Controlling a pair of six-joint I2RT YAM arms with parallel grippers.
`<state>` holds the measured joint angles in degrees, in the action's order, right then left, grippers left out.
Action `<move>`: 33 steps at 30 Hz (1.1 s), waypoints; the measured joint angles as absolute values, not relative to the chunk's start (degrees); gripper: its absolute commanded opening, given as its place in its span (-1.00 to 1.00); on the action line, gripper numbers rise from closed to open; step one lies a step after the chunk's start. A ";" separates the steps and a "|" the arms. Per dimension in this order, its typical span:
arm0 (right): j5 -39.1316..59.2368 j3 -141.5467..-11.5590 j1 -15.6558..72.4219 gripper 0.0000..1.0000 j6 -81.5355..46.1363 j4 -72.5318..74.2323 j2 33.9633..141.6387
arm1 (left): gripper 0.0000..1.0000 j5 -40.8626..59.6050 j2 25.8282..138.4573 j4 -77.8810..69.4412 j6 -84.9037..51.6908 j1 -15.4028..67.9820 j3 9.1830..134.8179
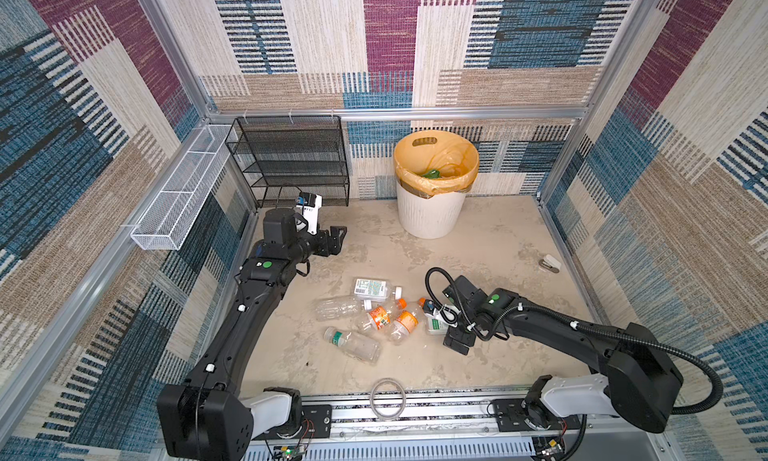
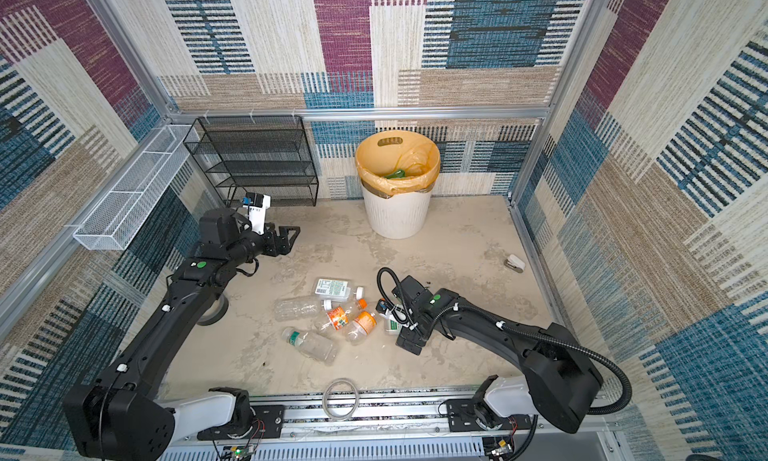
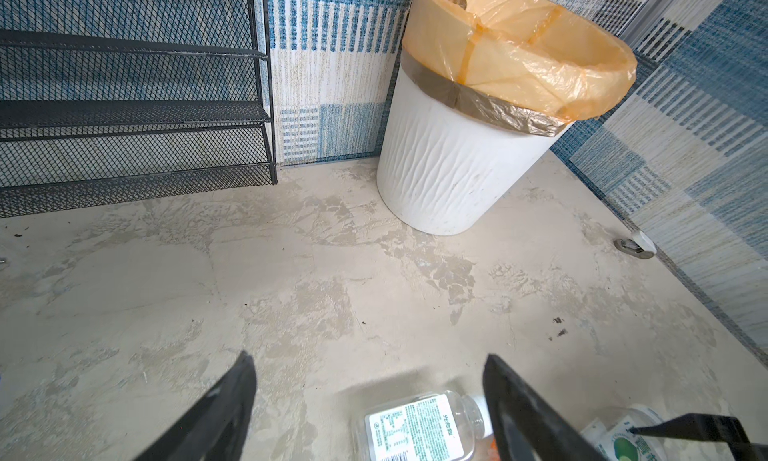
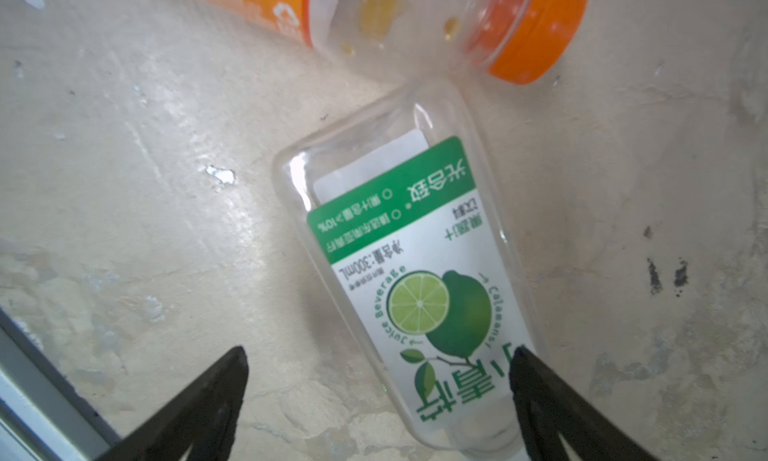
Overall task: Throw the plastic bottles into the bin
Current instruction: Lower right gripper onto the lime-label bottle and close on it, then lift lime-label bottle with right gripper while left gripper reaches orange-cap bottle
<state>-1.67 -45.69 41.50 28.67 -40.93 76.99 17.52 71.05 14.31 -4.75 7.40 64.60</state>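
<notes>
Top views, binned: 1 green bottle [image 1: 432, 173] visible in bin [image 1: 430, 218].
Remaining: 6 bottles [image 1: 380, 318] on floor [image 1: 519, 230].
Right gripper [image 4: 379, 355]: wide open over lime-label bottle [image 4: 415, 272], ungripped.
Left gripper [image 3: 370, 358]: open, empty.

Patchwork woven wall panels [image 1: 390, 43] on aluminium frame [image 1: 399, 113]; black mesh rack [image 1: 291, 160], white wire basket [image 1: 178, 201]; floor [image 1: 498, 238] mottled beige, possibly stone-look laminate.

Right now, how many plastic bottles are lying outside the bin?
6, clustered together: white-labelled bottle, unlabelled bottle, orange bottle, second orange bottle, green-banded bottle, lime bottle at the right gripper. More may be hidden.
</notes>
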 measured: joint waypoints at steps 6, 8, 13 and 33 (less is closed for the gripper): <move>-1.69 -46.57 38.41 0.97 32.93 -38.06 78.65 | 0.72 18.17 71.24 14.22 -4.75 7.35 64.58; -1.56 -46.78 37.56 0.97 34.20 -37.21 79.61 | 0.72 18.20 71.31 14.24 -4.75 7.25 64.58; -0.03 -47.55 36.71 0.97 36.75 -35.79 82.98 | 0.72 18.22 71.48 14.22 -4.75 7.14 64.58; 4.45 -47.51 36.27 0.38 38.11 -33.78 86.87 | 0.71 18.39 72.38 14.15 -4.78 6.61 64.58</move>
